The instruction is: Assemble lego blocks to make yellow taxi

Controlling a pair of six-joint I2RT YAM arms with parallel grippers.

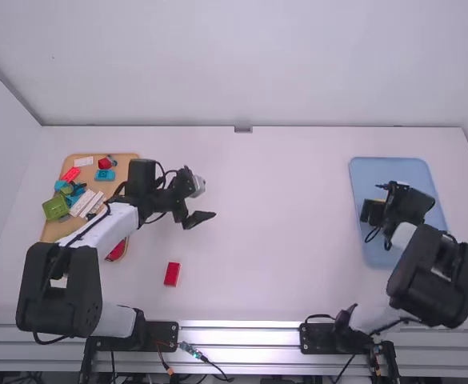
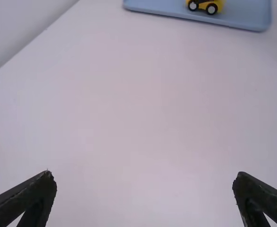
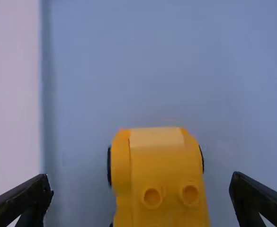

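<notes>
A: "Right gripper (image 3: 141, 178) first: we're holding its fingers wide over the blue tray (image 1: 378, 170), with a gap on either side of the yellow taxi (image 3: 169, 170)."

B: "So the taxi is sitting on the blue tray, just inside its left edge. What are we doing with the left gripper (image 2: 144, 177)?"

A: "We're holding it well left of the blue tray, its fingers wide too, gripping nothing. A red block (image 1: 172, 274) is lying left of the blue tray as well."

B: "Which step are we working on?"

A: "Probably the last one. We're seeing wheels on a joined yellow body, so we're judging the build near done and the placing in hand."

B: "Then we're needing a straight lift, clear of the wheels?"

A: "Yes, if we're calling it finished; if we're wanting another adjustment, we're centring the fingers before closing."
</notes>
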